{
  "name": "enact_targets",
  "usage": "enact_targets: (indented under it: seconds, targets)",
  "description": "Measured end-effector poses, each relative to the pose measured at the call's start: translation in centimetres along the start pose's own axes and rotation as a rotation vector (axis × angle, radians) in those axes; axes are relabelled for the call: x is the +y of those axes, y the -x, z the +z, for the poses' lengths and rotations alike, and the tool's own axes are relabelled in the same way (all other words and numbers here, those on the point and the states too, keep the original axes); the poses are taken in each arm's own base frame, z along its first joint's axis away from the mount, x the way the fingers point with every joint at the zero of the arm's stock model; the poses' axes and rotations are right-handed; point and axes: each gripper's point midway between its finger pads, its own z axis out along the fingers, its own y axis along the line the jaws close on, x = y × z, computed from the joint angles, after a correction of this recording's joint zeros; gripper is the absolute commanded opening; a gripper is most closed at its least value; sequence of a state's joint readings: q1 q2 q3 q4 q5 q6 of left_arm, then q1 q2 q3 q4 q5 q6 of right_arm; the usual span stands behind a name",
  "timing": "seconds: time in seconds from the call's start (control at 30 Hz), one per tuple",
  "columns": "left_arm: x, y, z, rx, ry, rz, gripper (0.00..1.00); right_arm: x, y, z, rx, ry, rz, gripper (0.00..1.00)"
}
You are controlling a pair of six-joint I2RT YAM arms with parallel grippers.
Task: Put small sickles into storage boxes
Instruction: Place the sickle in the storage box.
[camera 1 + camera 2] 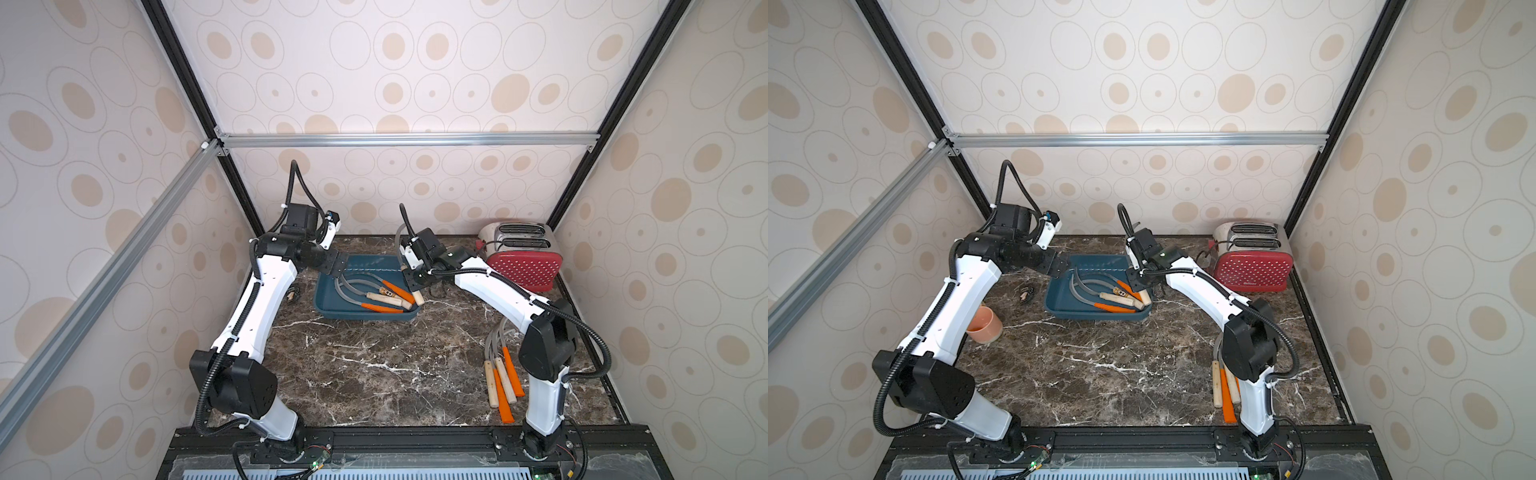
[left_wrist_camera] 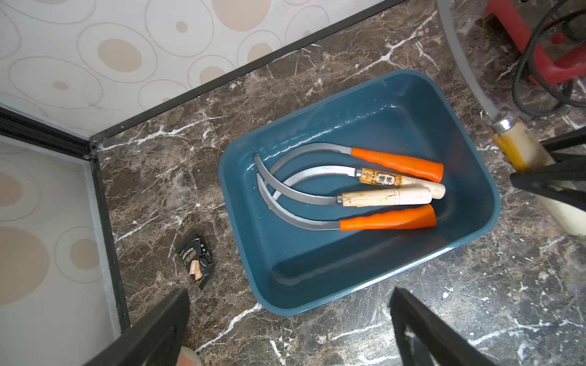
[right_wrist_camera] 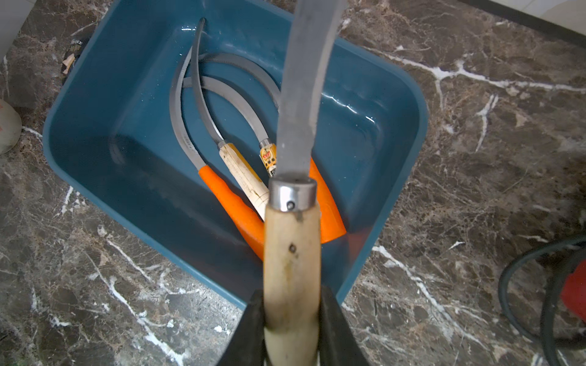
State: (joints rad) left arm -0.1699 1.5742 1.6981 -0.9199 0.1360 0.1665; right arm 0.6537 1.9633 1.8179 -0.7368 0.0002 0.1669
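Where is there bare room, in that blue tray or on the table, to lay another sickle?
The blue tray has bare floor behind its four sickles, along the back wall, and before them, along the front wall. The table is bare between tray and the loose sickles at front right. Crowded: beside the toaster and a cord.

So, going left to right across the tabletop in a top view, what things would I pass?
In a top view: pink cup → small dark wrapper → teal tray with sickles inside → red dotted toaster. The loose sickles overlap the toaster's span, so I skip them.
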Motion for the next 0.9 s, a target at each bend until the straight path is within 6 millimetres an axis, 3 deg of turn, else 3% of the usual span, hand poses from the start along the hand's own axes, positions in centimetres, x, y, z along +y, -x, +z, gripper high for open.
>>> enact_targets:
  seconds: [0.37,0.67,0.9]
  targets:
    - [1.2,3.0,-2.5,-0.094,0.053,-0.028,0.99,1.6,1.9,2.6,-0.005,0.065,-0.138,0.0]
    - [1.2,3.5,-3.8,-0.127,0.056,-0.033,0.99,3.8,2.6,4.6,-0.008,0.098,-0.26,0.0]
    - [1.1,3.5,-4.0,-0.131,0.055,-0.033,0.99,5.1,2.6,6.4,0.002,0.031,-0.394,0.0]
